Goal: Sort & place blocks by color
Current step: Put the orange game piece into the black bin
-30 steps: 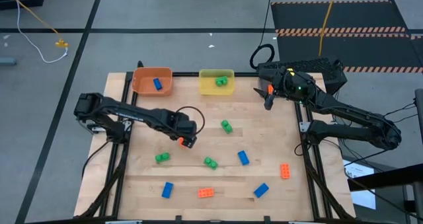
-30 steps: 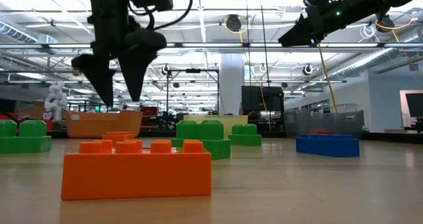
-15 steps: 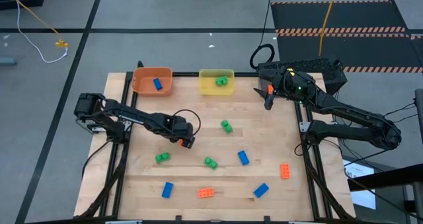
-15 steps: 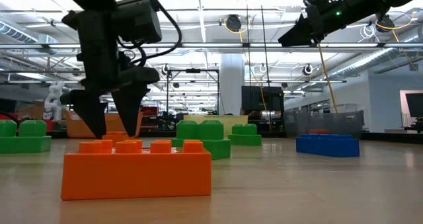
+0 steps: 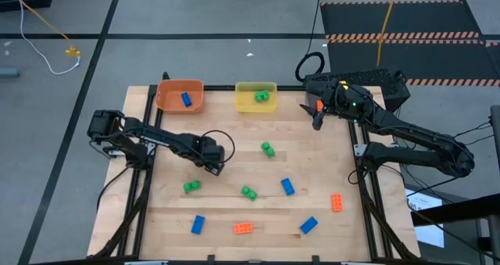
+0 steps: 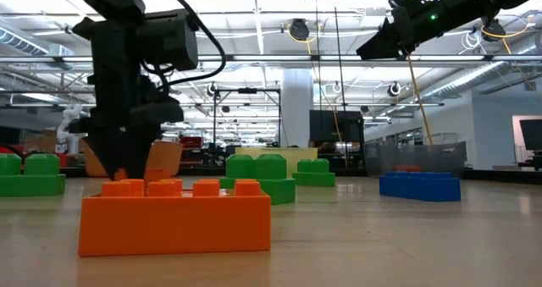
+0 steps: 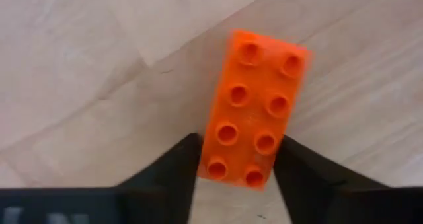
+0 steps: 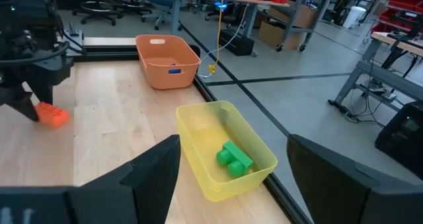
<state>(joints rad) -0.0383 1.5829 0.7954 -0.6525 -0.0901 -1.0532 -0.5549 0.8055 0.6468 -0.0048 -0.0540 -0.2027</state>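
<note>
Left hand (image 7: pixel 234 159) down at table, fingers straddling orange block (image 7: pixel 254 108), not clamped; right hand (image 8: pixel 231 178) spread, raised.

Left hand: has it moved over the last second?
Yes. The left hand has dropped toward the table in the low view, its fingers now straddling an orange brick.

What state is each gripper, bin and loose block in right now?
Left gripper: down at the table, fingers straddling the orange block, not clearly clamped.
Right gripper: open, raised near the yellow bin.
Orange bin: holds one blue block.
Yellow bin: holds one green block.
Other blocks: one orange block in the dark bin, the rest loose on the table.
</note>
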